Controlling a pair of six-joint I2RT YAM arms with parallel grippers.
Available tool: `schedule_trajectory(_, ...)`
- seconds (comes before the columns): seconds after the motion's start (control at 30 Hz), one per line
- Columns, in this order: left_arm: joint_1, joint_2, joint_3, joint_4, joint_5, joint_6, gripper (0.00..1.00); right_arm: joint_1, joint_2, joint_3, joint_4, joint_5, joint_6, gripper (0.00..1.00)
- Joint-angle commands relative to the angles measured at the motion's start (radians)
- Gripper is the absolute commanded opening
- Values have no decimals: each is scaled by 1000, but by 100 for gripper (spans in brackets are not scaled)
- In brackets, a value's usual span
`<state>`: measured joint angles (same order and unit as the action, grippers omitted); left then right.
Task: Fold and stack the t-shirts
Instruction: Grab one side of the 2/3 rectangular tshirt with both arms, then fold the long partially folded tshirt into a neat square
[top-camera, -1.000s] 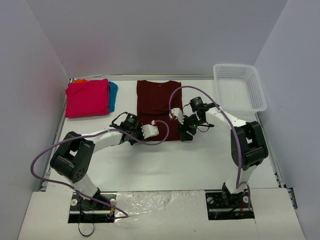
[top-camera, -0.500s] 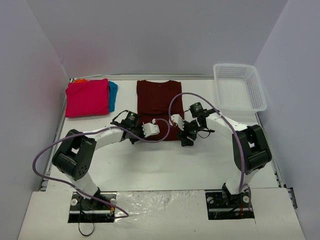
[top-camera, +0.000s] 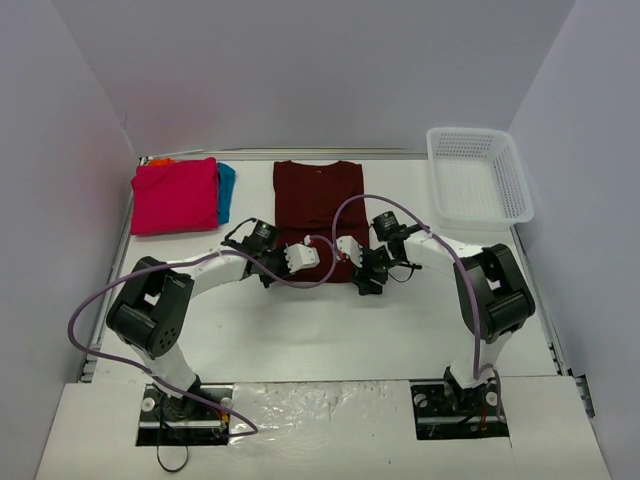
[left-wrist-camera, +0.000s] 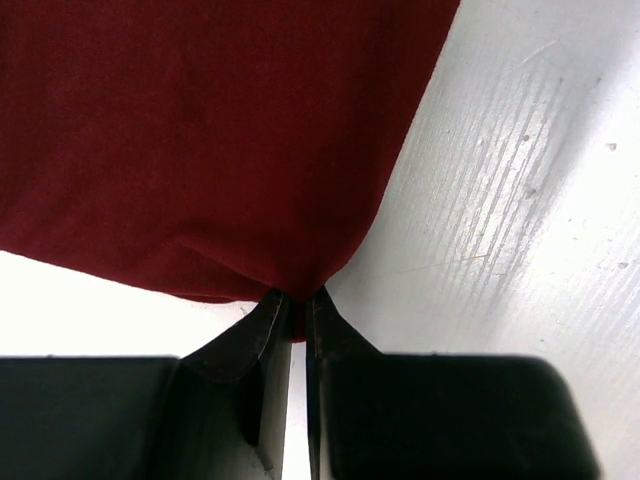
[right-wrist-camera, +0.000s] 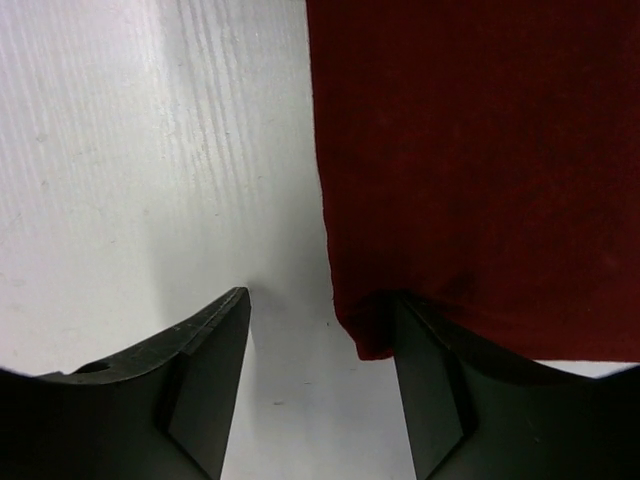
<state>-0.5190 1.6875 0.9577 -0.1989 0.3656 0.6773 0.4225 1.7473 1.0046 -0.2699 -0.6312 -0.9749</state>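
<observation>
The dark maroon t-shirt (top-camera: 318, 200) lies flat and folded into a long strip at the middle back of the table. My left gripper (top-camera: 278, 272) is at its near left corner. In the left wrist view the jaws (left-wrist-camera: 297, 305) are shut on that corner of the maroon cloth (left-wrist-camera: 200, 130). My right gripper (top-camera: 368, 282) is at the near right corner. In the right wrist view it (right-wrist-camera: 320, 310) is open, with the shirt's corner (right-wrist-camera: 372, 335) between the fingers and against the right finger. A folded pink shirt (top-camera: 176, 195) lies on teal (top-camera: 227, 190) and orange (top-camera: 160, 161) ones at the back left.
A white mesh basket (top-camera: 480, 175) stands at the back right. Grey walls close in the table on three sides. Purple cables loop from both arms over the table's middle. Bare white table (top-camera: 330, 330) lies between the shirt and the arm bases.
My right gripper has moved left and nearer, onto the maroon shirt's near right corner. My left gripper has stayed at the near left corner.
</observation>
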Motion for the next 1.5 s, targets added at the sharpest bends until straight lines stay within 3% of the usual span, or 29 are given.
schedule_trajectory(0.0,2,14,23,-68,52,-7,2,15,37,12,8,45,-16,53)
schedule_trajectory(0.07,7,12,21,-71,62,-7,2,15,49,8,21,56,-19,50)
schedule_trajectory(0.23,17,14,26,-82,85,-5,3,15,61,-9,63,114,-10,31)
schedule_trajectory(0.27,17,14,26,-83,91,-5,2,15,60,-21,80,132,-4,19)
schedule_trajectory(0.3,17,14,26,-83,91,-5,2,15,61,-26,80,133,-1,19)
schedule_trajectory(0.43,23,18,41,-111,107,-2,2,13,58,-31,77,148,18,0)
schedule_trajectory(0.6,27,-6,68,-175,122,16,2,12,21,-6,-4,117,28,0)
schedule_trajectory(0.7,28,-48,98,-262,153,41,2,16,-28,14,-135,62,19,0)
schedule_trajectory(1.1,28,-330,193,-798,358,180,2,41,-413,51,-520,-109,4,0)
schedule_trajectory(1.27,39,-433,208,-866,388,219,3,-13,-524,106,-607,-171,-34,0)
schedule_trajectory(1.47,39,-405,277,-924,371,197,2,-27,-551,140,-624,-157,-38,0)
